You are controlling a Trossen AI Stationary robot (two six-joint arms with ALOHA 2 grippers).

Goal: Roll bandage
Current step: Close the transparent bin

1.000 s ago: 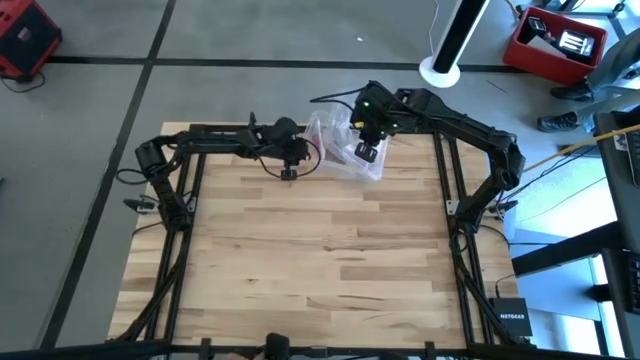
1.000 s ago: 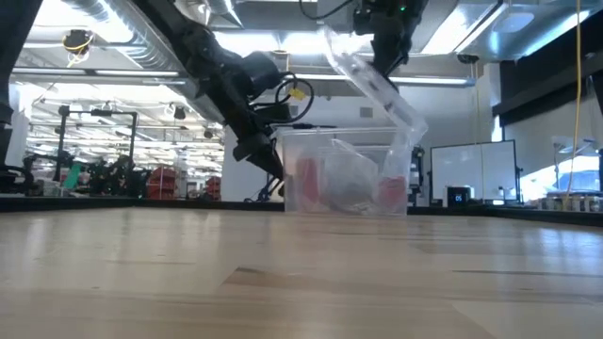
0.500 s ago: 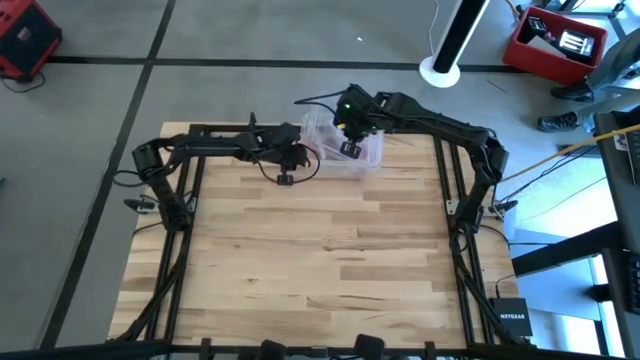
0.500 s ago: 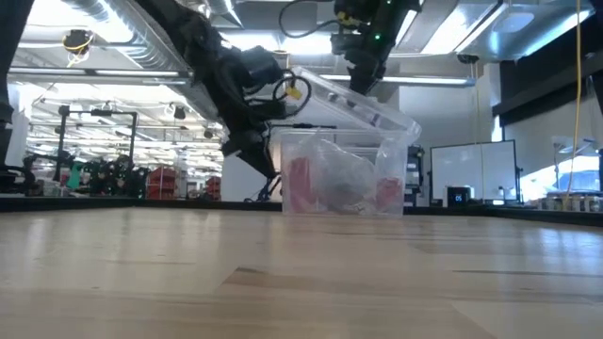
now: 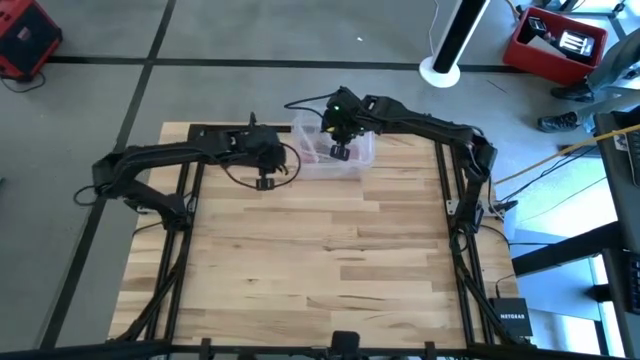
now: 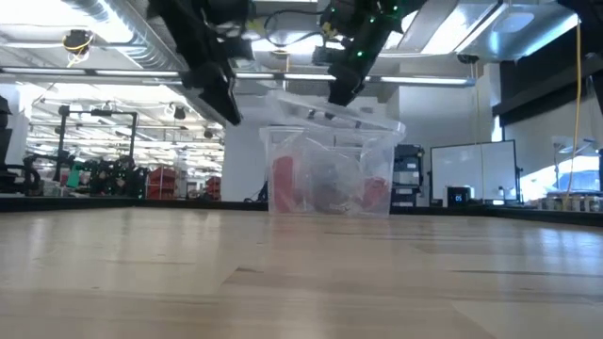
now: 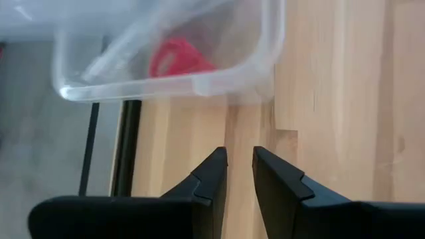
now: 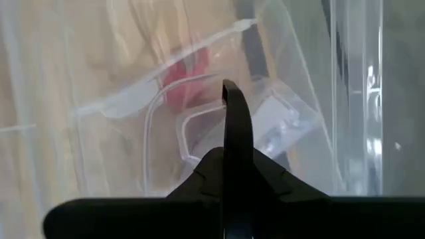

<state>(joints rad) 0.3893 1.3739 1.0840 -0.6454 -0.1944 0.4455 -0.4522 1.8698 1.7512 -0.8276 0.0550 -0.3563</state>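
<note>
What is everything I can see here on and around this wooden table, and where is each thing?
clear plastic box: one, transparent, lid down on top, far edge of table.
bandage: pink-red fabric, inside the box.
crumpled wrapper: one, clear, inside the box beside the bandage.
table: one, light wood.
red bin: one, on floor beyond table's far right corner.
left gripper: dark, slightly open, empty, beside the box.
right gripper: dark, shut, over the box lid.

Left dark two-finger gripper (image 5: 265, 183) raised, fingers (image 7: 209, 174) slightly parted. Right dark two-finger gripper (image 5: 340, 152) angled downward, fingers (image 8: 237, 126) pressed together.
</note>
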